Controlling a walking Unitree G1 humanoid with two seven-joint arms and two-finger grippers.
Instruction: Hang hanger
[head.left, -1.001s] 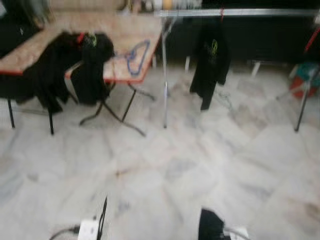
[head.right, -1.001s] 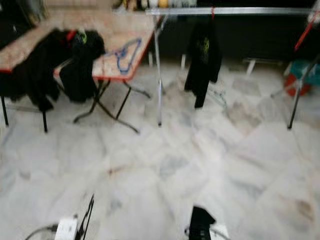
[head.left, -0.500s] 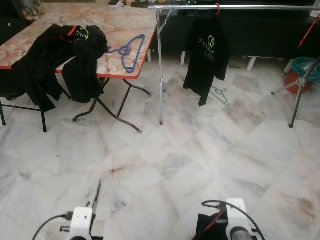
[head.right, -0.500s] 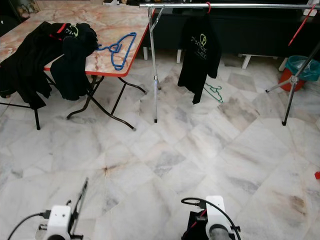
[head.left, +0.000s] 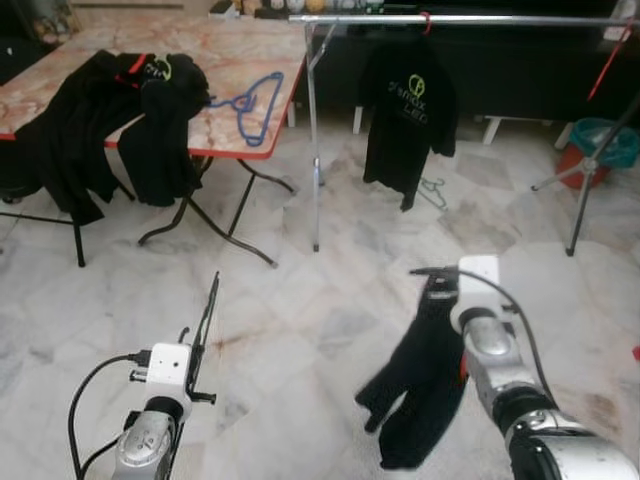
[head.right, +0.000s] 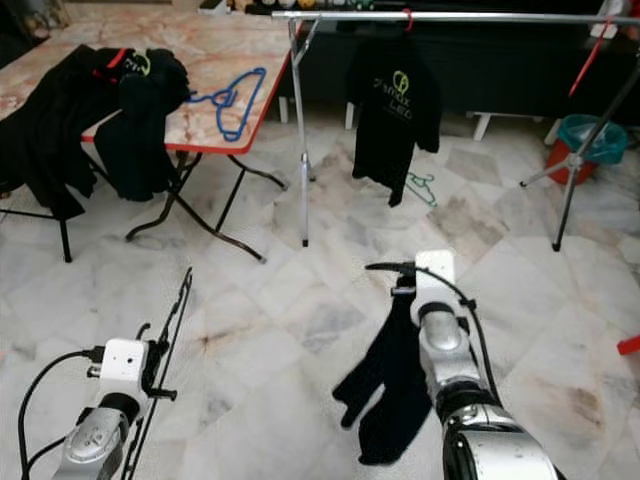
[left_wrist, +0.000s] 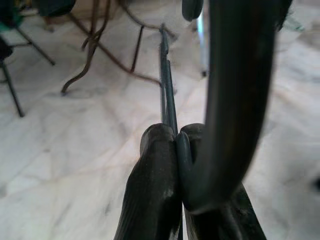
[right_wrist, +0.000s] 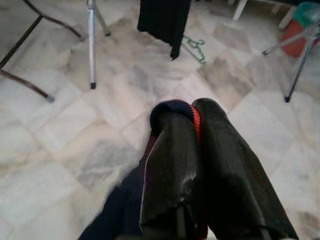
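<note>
My left gripper (left_wrist: 175, 137) is shut on a thin dark hanger (left_wrist: 166, 85) (head.left: 210, 310), seen edge-on as a black line above the left wrist, low on the left. On the right my right gripper (right_wrist: 192, 107) is shut on a black garment (head.left: 420, 390) with red at its collar, which dangles over the floor. Straight ahead stands a silver clothes rail (head.left: 460, 18). From it hangs a black T-shirt (head.left: 408, 110) on a red hanger.
A folding table (head.left: 235, 65) at the far left carries black clothes (head.left: 110, 110) and blue hangers (head.left: 252, 105). A green hanger (head.left: 433, 190) lies on the marble floor under the rail. At the far right are a tripod stand (head.left: 585, 190) and a teal and red bucket (head.left: 600, 150).
Both arms have risen into view. The right one has lifted the black garment off low ground, and the left one holds its hanger higher. The camera has shifted slightly.
</note>
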